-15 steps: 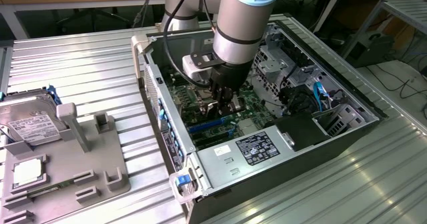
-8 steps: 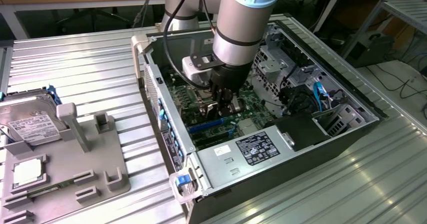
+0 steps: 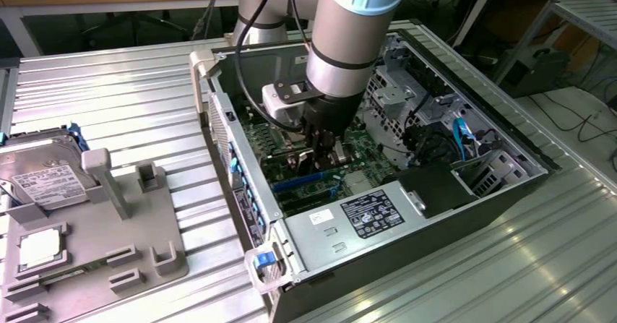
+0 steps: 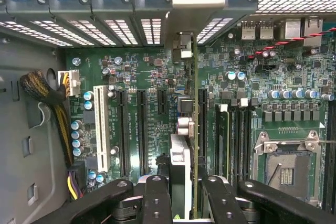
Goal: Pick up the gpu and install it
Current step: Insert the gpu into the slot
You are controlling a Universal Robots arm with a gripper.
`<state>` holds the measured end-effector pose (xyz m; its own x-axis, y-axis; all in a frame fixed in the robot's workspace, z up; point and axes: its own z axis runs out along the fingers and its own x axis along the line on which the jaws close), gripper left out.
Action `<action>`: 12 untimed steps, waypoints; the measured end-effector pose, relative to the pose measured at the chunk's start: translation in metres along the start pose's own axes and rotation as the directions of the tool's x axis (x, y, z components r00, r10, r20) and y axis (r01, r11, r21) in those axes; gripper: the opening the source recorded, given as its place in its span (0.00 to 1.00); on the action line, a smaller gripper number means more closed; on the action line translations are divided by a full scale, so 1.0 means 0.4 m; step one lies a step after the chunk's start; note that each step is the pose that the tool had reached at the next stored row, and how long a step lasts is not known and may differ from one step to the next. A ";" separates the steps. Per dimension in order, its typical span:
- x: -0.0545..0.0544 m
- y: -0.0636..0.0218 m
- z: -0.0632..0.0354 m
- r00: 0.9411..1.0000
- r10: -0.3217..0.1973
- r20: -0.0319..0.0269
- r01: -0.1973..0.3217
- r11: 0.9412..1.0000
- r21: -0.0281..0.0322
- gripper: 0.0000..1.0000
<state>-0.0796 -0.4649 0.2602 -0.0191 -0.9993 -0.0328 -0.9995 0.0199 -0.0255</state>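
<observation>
Gripping the gpu [image 4: 185,145] edge-on above the motherboard [image 4: 142,77].

The computer case [image 3: 386,214] lies open on the metal table [image 3: 126,99], the gpu [image 4: 191,129] standing edge-on over its motherboard [image 4: 152,82]; at the exterior view's left, a hard drive [image 3: 39,168] rests on a parts tray [image 3: 97,251]
</observation>
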 end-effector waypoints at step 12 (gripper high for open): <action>0.001 0.012 0.007 1.000 0.000 0.000 0.000 1.000 0.000 0.28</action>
<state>-0.0842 -0.4650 0.2572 -0.0193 -0.9993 -0.0326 -0.9995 0.0202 -0.0255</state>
